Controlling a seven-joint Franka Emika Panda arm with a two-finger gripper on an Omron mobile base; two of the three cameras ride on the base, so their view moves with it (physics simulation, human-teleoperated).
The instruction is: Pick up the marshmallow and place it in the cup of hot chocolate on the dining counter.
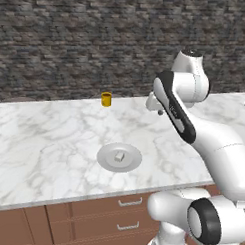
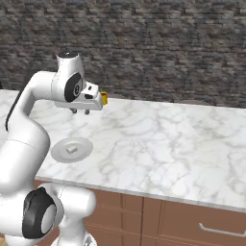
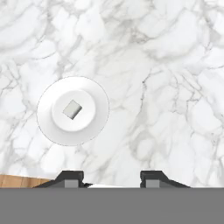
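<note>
A white robot arm holds its gripper high above the dining counter, with nothing between its 2 dark fingertips; in the hand view they stand apart over bare marble, so the jaws read as released and empty, though how far they could open cannot be judged from here.

The marshmallow sits at the centre of a round grey plate and, seen along the gripper, lies off to 1 side of the fingers and ahead of them rather than beneath them. In the left base view the plate rests near the counter's front edge, below and to the left of the gripper; in the right base view the gripper hangs well above the plate. The coming move, by this reading, calls for a sideways shift over the plate and then a descent.

The marshmallow is a tiny pale block, close to a cube, its square top turned diagonally to the line between the fingers, so no long axis stands out. It looks soft and slight, and touches only the plate.

The cup of hot chocolate, small and yellow, stands upright at the far edge of the counter, well apart from the plate.
</note>
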